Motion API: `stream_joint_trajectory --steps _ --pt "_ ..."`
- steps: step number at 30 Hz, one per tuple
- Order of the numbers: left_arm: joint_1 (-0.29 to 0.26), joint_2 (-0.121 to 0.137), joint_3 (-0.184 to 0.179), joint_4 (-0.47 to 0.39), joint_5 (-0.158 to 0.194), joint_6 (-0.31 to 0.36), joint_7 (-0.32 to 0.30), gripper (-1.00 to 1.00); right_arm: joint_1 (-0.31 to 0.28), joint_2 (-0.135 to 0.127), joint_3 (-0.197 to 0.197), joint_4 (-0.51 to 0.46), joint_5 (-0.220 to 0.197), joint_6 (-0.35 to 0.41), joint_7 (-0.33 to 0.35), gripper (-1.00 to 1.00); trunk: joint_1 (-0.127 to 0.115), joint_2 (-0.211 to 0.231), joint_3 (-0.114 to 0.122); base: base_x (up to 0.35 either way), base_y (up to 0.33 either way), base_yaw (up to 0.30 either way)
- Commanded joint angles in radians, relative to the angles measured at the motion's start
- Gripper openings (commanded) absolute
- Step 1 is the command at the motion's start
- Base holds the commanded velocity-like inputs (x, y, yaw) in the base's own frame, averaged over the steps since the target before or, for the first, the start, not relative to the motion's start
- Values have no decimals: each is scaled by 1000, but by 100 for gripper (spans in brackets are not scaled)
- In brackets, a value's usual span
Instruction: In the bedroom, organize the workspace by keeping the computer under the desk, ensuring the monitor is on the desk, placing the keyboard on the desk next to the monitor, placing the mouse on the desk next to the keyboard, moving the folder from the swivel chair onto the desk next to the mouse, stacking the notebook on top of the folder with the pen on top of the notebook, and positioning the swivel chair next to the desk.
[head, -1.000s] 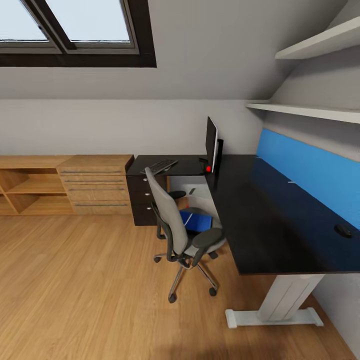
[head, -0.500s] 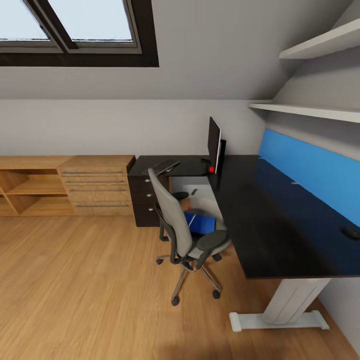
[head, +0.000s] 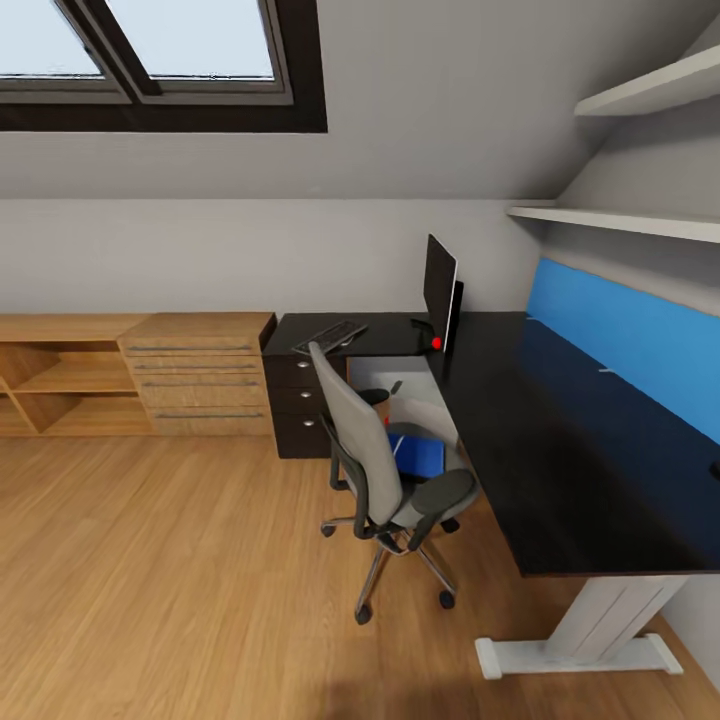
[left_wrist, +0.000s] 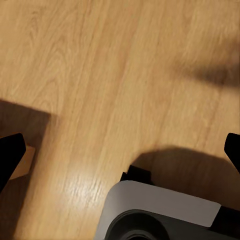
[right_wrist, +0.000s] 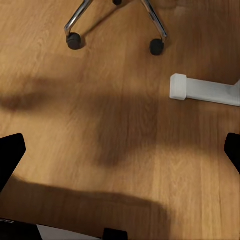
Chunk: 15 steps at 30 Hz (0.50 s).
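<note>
Both sets of jaws hang spread wide and empty over bare wood floor (right_wrist: 120, 145). The grey upholstered swivel chair (head: 385, 480) stands just off the inner edge of the long black L-shaped table (head: 540, 440), the bright-blue folder (head: 420, 455) on its seat. The black monitor (head: 440, 290) and slim black keyboard (head: 328, 336) sit on the table; open floor lies left of the chair.

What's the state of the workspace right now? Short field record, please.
monitor: upright on the desk, at the corner
keyboard: on the desk's short wing, beside the monitor
folder: blue, on the swivel chair seat, not yet moved
swivel chair: pulled up at the desk's inner edge, back toward camera
computer: light box under the desk, partly hidden
left pincer: open, over bare floor
right pincer: open, near the chair castors
</note>
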Motion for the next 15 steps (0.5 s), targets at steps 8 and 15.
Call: stream_joint_trajectory --steps 8,15 --pt "0 0 -3 0 10 -2 1 100 0 0 2 0 9 -1 -10 100 0 0 -1 5 7 0" --pt "0 0 -3 0 10 -2 1 100 0 0 2 -1 9 -1 -10 100 0 0 -1 1 70 0"
